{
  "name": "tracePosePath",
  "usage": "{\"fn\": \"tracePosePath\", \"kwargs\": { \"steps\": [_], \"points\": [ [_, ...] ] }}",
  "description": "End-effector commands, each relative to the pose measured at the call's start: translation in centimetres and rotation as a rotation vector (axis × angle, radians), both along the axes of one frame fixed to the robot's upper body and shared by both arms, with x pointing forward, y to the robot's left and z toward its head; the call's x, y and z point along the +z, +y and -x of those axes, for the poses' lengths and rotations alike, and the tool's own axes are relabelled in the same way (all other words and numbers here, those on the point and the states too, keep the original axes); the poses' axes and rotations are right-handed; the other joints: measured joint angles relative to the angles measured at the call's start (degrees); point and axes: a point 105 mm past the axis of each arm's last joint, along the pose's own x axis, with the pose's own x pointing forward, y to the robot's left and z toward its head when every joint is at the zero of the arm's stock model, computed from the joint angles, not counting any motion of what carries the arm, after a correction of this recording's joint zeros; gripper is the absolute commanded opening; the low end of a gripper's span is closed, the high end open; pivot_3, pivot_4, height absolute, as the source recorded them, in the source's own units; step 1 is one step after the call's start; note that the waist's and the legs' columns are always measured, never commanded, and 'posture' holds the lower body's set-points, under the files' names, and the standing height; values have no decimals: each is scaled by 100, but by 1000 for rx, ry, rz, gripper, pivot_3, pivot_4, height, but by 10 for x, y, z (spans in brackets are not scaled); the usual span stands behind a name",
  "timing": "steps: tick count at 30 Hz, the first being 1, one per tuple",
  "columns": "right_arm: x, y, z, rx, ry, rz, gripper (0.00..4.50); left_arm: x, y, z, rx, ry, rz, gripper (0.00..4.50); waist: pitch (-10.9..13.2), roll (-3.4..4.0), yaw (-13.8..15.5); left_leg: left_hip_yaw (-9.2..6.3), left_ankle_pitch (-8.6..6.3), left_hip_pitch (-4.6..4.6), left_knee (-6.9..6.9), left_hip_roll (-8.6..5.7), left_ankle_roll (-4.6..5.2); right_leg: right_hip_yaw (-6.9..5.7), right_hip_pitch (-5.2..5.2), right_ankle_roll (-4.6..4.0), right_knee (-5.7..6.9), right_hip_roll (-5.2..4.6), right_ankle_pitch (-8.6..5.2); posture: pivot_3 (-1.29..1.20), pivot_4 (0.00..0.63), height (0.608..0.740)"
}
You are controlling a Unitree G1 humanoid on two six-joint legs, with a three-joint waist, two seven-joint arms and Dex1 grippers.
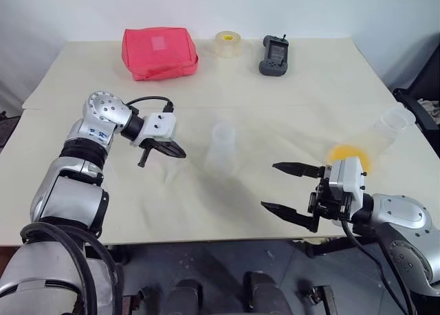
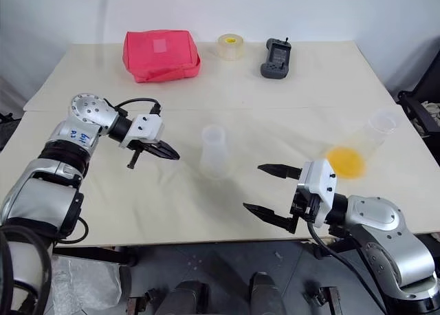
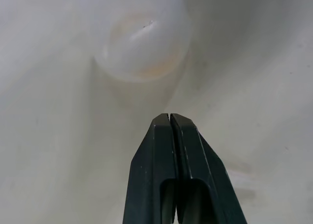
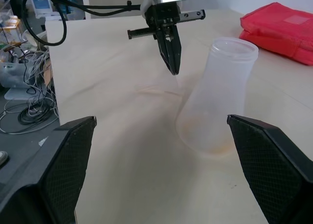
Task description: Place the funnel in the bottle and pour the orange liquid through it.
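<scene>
Bottle: the clear bottle (image 2: 212,152) stands upright mid-desk (image 2: 289,95), looks empty.
Orange liquid: orange liquid (image 2: 344,161) sits in an upright clear vessel (image 2: 371,137) at 3 o'clock from the bottle.
Left end effector: left end effector (image 2: 172,155) clenched on nothing, at 9 o'clock beside the bottle.
Right end effector: right end effector (image 2: 269,193) released, fingers wide apart, at 5 o'clock.
Writing: none readable.

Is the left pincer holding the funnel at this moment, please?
No, the left pincer is shut on nothing, short of the bottle.
</scene>
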Motion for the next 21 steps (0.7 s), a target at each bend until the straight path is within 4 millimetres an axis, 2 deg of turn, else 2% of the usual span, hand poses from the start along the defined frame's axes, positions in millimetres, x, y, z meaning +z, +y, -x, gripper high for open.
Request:
{"fn": "tracePosePath", "kwargs": {
  "steps": [1, 8, 12, 17, 19, 21],
  "points": [
    [9, 0, 0, 5, -48, -17, 4500, 16, 0, 10, -53, 54, 52, 38, 0, 0, 4, 0, 0, 0, 2, 6, 0, 0, 0, 0, 1, 0, 0, 0, 150, 740],
    [11, -1, -1, -5, -51, -28, 4500, 42, 5, 13, 11, 93, 241, 38, 0, 0, 3, -3, -7, -8, 24, 9, 6, -1, 0, 0, 10, 0, 0, 0, 150, 740],
    [9, 0, -4, -5, -46, -38, 4500, 35, 22, 23, 42, 109, 206, 38, 1, 2, -34, -2, -8, -6, 22, 13, 4, 1, -3, 0, 15, 1, 0, 0, 150, 740],
    [9, 4, -8, 18, -43, -46, 4500, 27, 25, 23, 66, 98, 129, 38, 2, 2, 19, -2, -8, -12, 37, 12, 4, 1, -5, 0, 18, 1, 0, 0, 150, 740],
    [8, 5, -8, 37, -36, -41, 4500, 25, 20, 31, 51, 185, 126, 38, 2, 1, 18, -4, -9, -14, 42, 9, 5, 0, -4, 0, 18, -1, 0, 0, 150, 740],
    [4, 9, -4, 79, -15, -11, 4500, 28, 17, 30, 50, 190, 133, 395, 2, 1, 19, -5, -12, -16, 43, 10, 7, 2, -4, 1, 19, -1, 1, 0, 150, 740]
  ]
}}
